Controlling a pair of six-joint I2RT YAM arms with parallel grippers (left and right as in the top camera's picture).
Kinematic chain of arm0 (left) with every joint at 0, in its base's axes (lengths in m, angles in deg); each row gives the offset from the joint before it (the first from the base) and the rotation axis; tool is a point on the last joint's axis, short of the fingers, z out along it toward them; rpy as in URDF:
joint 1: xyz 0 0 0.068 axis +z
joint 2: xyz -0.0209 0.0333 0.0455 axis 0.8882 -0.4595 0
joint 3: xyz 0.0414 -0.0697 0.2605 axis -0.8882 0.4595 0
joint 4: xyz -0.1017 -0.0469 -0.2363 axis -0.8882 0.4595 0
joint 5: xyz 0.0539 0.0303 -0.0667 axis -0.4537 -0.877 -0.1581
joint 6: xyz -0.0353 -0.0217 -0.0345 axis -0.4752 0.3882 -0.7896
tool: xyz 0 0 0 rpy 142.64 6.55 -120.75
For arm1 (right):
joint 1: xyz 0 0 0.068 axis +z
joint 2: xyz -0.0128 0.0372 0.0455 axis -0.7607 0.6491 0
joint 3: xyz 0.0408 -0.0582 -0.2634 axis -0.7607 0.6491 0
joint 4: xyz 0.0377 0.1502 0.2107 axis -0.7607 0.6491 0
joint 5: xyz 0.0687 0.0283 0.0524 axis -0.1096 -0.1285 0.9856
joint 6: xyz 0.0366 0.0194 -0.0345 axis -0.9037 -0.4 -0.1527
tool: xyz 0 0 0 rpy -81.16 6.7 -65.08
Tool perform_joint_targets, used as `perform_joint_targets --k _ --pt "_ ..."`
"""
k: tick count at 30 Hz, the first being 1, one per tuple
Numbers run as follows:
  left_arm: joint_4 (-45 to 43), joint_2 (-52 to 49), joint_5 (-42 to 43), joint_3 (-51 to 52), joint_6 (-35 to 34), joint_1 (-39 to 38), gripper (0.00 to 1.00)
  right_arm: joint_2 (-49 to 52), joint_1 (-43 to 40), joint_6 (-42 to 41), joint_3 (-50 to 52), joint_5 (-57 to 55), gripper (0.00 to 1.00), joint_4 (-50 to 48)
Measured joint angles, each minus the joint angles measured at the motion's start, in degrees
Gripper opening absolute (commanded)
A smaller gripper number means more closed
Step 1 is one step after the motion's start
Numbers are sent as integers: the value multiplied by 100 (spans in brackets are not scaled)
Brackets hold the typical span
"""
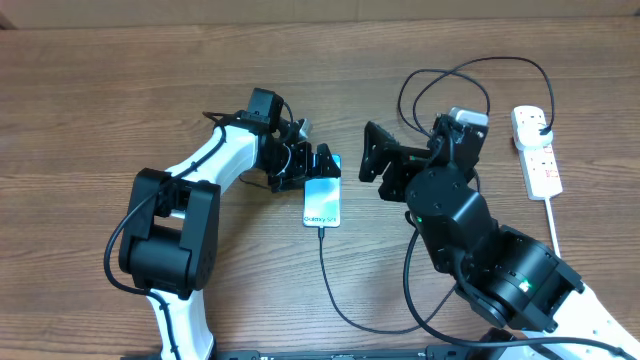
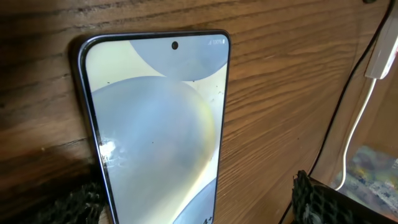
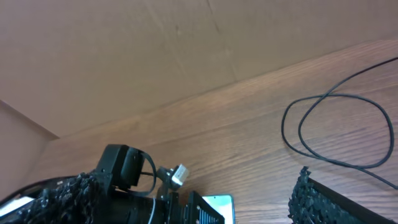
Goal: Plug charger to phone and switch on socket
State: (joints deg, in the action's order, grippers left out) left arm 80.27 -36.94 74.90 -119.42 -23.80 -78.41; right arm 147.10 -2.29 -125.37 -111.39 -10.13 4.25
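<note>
Left jaws and right jaws gaped wide, gripping nothing.
Left jaws straddled the phone (image 1: 322, 203) mid-counter (image 1: 100, 80), cable (image 1: 323, 262) at its near end. It looked stiff, slick and fragile, best held by its long edges. Socket (image 1: 537, 150) lay near the far right corner.

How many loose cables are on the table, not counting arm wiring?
2: the black charger running from the phone, and the white lead off the socket, far right.
</note>
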Motion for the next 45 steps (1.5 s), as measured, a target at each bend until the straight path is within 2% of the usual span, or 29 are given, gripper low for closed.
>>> perform_joint_targets --k 2,5,7,10,12,17,21,28,36,41,45 --pt "0 4 -17 -2 0 0 100 7 -2 4 0 26 99 9" --pt "0 7 -33 -2 0 0 100 61 0 -9 0 55 91 13" --pt "-2 7 -52 -2 0 0 100 199 0 -4 0 55 80 17" --pt "-4 28 -190 -7 -2 0 100 588 -2 11 0 92 53 87" --pt "-7 42 -317 -20 0 0 100 861 0 -37 0 164 40 125" --pt "-9 81 -717 -55 0 0 100 1202 -74 -575 4 400 22 321" --pt "-22 96 -920 -72 0 0 100 1193 -546 -826 4 723 4 496" --pt "-26 111 -1086 -81 0 0 100 1193 -2656 -1163 4 1757 4 1270" --pt "-26 111 -1108 -81 0 0 100 1268 -5530 -1010 4 2778 4 1259" --pt "-26 111 -1113 -83 0 0 100 1937 -6878 -723 -33 3150 4 1250" --pt "-33 116 -1128 -85 0 0 100 2778 -7442 -509 -302 3515 4 1320"
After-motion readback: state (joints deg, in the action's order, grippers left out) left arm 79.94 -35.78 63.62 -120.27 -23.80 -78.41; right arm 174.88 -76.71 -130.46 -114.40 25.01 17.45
